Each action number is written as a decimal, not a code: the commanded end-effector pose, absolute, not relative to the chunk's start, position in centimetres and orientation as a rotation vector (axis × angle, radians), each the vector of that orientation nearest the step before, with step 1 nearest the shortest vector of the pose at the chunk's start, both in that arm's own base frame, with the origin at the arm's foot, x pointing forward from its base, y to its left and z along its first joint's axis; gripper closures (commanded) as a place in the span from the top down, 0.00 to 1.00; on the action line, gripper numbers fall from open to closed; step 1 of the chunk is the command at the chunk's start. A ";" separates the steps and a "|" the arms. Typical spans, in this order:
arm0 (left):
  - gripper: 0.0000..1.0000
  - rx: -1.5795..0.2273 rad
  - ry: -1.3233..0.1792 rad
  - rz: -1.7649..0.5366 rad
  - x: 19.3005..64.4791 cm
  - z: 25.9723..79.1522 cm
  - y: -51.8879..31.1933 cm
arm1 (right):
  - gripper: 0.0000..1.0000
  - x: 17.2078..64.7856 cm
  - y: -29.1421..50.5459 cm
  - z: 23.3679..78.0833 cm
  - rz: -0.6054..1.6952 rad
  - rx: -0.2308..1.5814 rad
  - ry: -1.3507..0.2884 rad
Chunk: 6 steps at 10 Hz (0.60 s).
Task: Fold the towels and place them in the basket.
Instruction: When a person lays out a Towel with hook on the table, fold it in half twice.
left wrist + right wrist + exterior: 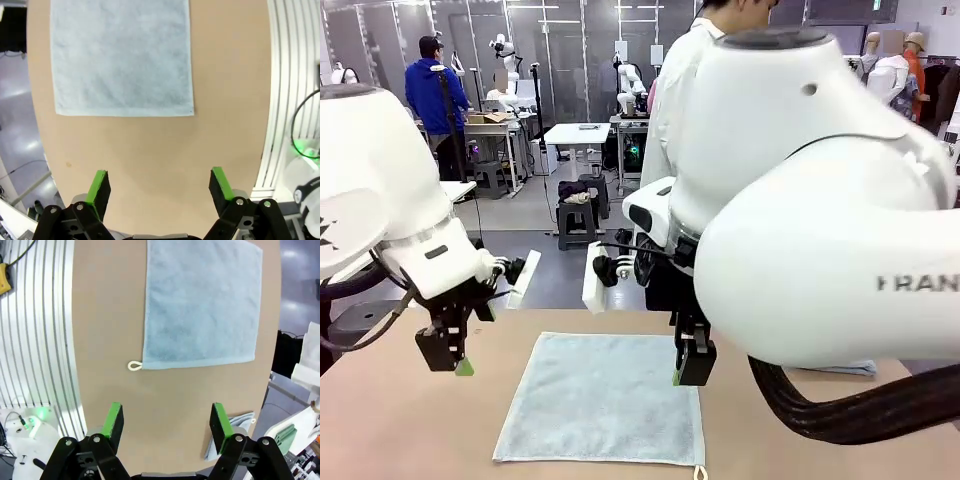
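A light blue-grey towel [604, 398] lies spread flat on the tan table, its small loop tag [134, 366] at one corner. My left gripper [451, 360] hangs open well above the table, left of the towel. In its wrist view, the left gripper [160, 186] has bare table between its green pads and the towel [122, 55] farther ahead. My right gripper [693, 368] stands open over the towel's right edge. In the right wrist view, this gripper [167, 422] is open above bare table short of the towel [200, 305]. The basket is out of view.
A second light blue cloth [852, 368] lies at the table's right, partly behind my right arm, and appears again as cloth [246, 419] beside the right finger. A person [678, 110] stands at the far side. Ribbed metal rails [286, 100] border the table.
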<state>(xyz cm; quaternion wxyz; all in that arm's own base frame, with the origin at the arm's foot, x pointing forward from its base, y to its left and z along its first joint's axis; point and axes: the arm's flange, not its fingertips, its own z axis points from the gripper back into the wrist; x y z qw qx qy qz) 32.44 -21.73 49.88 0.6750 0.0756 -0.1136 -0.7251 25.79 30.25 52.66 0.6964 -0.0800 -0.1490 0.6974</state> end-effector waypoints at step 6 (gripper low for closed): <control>1.00 0.229 -0.233 -1.601 29.5 49.4 -21.4 | 0.87 29.4 30.4 48.5 1.594 -0.102 -0.275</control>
